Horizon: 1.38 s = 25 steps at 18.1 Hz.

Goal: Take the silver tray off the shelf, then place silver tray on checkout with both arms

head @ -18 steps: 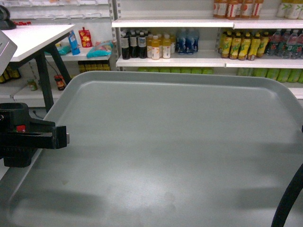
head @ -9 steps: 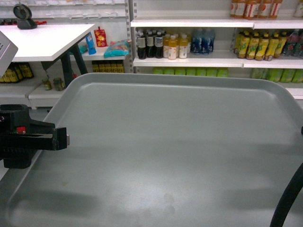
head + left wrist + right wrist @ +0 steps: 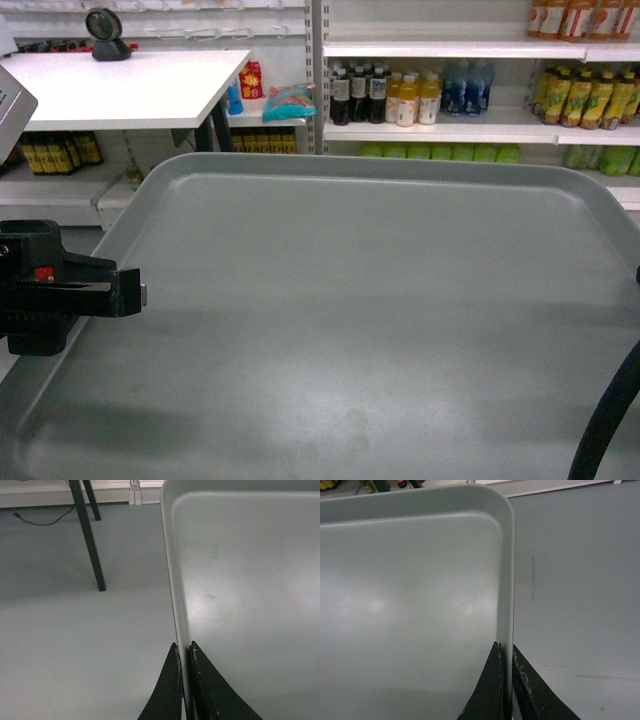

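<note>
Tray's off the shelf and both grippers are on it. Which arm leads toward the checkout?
Left, probably. The checkout lies ahead on the left, beyond the left gripper, which clamps the silver tray rim. The right gripper clamps the right edge, over bare floor.

Far right, white store shelving boards carry rows of dark, yellow and blue drink bottles (labels too small to read); a turquoise packet lies left of them.
</note>
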Motion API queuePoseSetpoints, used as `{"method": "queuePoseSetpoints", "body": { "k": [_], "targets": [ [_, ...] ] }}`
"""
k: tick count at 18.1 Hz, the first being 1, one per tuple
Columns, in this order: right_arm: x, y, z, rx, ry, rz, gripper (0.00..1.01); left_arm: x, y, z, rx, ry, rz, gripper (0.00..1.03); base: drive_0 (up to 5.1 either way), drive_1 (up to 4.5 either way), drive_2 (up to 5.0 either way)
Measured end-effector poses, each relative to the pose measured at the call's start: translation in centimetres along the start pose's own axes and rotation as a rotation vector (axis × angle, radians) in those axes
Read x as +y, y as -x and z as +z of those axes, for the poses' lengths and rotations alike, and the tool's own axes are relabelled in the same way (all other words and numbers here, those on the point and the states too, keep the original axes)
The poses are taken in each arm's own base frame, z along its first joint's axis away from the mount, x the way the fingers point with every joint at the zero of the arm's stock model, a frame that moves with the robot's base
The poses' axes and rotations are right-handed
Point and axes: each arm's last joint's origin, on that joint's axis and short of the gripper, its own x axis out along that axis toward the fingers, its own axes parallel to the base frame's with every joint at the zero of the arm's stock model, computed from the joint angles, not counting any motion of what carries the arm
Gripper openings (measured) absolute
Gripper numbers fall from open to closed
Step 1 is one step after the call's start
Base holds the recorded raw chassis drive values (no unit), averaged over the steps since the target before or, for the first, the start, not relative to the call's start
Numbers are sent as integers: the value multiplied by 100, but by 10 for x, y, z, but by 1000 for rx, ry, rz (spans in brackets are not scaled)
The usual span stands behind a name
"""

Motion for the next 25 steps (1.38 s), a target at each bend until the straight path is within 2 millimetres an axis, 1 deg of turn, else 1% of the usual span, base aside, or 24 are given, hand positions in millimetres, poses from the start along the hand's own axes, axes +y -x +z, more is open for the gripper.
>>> {"method": "queuePoseSetpoints", "body": {
  "k": [25],
  "targets": [
    [0,0,1,-6,0,1,3,0,0,0,-3,0,0,3,-501,245,245]
  ]
}}
